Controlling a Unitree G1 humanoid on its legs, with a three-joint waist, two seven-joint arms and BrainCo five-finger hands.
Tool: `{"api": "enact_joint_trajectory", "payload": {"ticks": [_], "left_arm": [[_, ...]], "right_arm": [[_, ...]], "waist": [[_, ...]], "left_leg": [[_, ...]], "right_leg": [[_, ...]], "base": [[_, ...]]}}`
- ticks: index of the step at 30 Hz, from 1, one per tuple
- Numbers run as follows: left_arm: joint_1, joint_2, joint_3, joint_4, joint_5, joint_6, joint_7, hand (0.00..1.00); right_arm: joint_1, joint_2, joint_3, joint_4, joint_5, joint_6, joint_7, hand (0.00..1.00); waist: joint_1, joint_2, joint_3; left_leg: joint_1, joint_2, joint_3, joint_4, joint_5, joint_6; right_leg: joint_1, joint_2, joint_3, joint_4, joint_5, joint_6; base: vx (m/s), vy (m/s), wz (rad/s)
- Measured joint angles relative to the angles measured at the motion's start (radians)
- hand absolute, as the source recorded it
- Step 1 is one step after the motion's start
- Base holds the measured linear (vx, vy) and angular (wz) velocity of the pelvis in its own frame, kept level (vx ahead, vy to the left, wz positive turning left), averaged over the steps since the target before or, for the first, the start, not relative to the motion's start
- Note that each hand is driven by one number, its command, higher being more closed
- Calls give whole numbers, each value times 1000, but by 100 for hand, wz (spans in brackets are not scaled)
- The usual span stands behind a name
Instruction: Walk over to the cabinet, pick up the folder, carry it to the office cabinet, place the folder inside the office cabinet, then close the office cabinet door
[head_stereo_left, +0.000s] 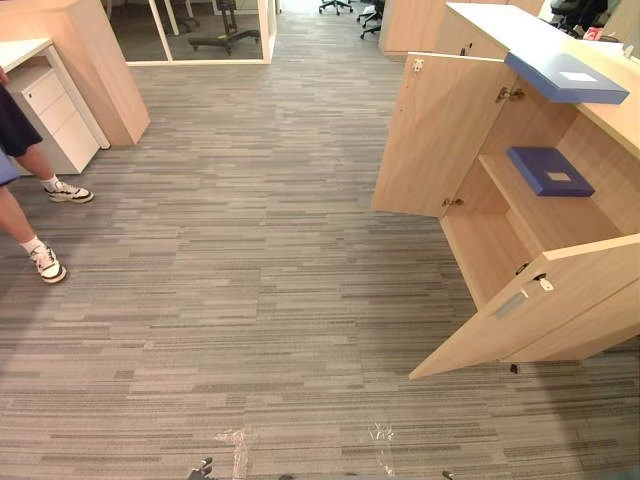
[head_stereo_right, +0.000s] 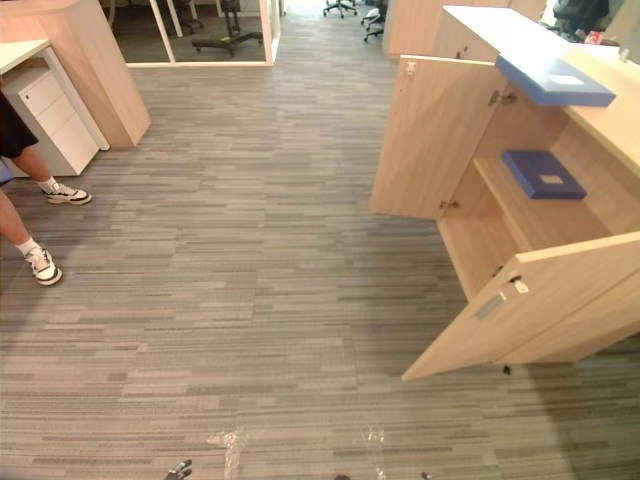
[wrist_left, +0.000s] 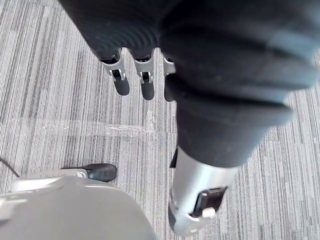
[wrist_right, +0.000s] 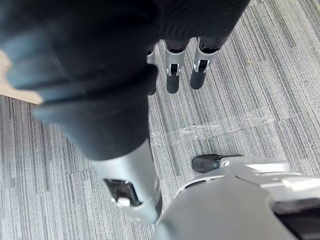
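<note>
- The left hand (wrist_left: 146, 80) hangs over the carpet (head_stereo_left: 250, 280), well away from the cabinet (head_stereo_left: 600, 160). Its fingers are straight and apart, and it holds nothing.
- The right hand (wrist_right: 172, 75) hangs the same way, with its fingers straight and apart and nothing in them.
- Shiny tape marks (head_stereo_left: 235, 440) are stuck on the carpet on the near side of the cabinet.
- The cabinet is made of light wood, and both its doors are wide open.
- The near door (head_stereo_left: 540, 305) swings out over the carpet.
- Inside the cabinet, the shelf folder (head_stereo_left: 549, 171) lies flat on the shelf (head_stereo_left: 560, 215). It is blue with a white label facing up.
- The top folder (head_stereo_left: 565, 77) is blue too. It lies on top of the cabinet, above the shelf folder, and its edge sticks out past the cabinet's front.
- The far door (head_stereo_left: 435, 135) stands open on the cabinet's far side.
- A person's legs (head_stereo_left: 20, 215) in white shoes stand far across the carpet from the cabinet.
- A white drawer unit (head_stereo_left: 55, 115) stands just past the legs, also far from the cabinet.
- Black chairs (head_stereo_left: 225, 35) stand well past the cabinet.
</note>
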Motion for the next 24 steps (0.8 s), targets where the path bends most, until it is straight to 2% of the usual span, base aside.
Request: {"api": "enact_joint_trajectory", "payload": {"ticks": [2,8,18,24], "left_arm": [[-8,1,0,0,-23,-3,-9,0],[-15,1,0,0,-32,-5,-22,0],[-23,2,-4,0,59,-15,-22,0],[-26,0,-5,0,138,-15,17,0]], "right_arm": [[-7,-1,-4,2,-1,2,4,0],[-28,8,-36,1,0,4,7,0],[-31,8,-36,1,0,3,7,0],[-36,8,-36,3,0,2,7,0]], "waist": [[0,1,10],[1,2,15],[0,3,17],[0,1,24]], "left_leg": [[0,-1,2,0,-3,-4],[18,-3,11,-7,-5,-8],[18,-3,13,-9,-5,-8],[18,-4,13,-14,-5,-7]], "right_leg": [[0,-3,-4,0,-2,20],[6,-5,-4,0,-4,26],[4,-5,-4,-1,0,19],[3,-6,-4,-1,1,18]], "base": [[17,9,0],[-4,10,-4],[-24,-1,-1],[0,0,0]]}}
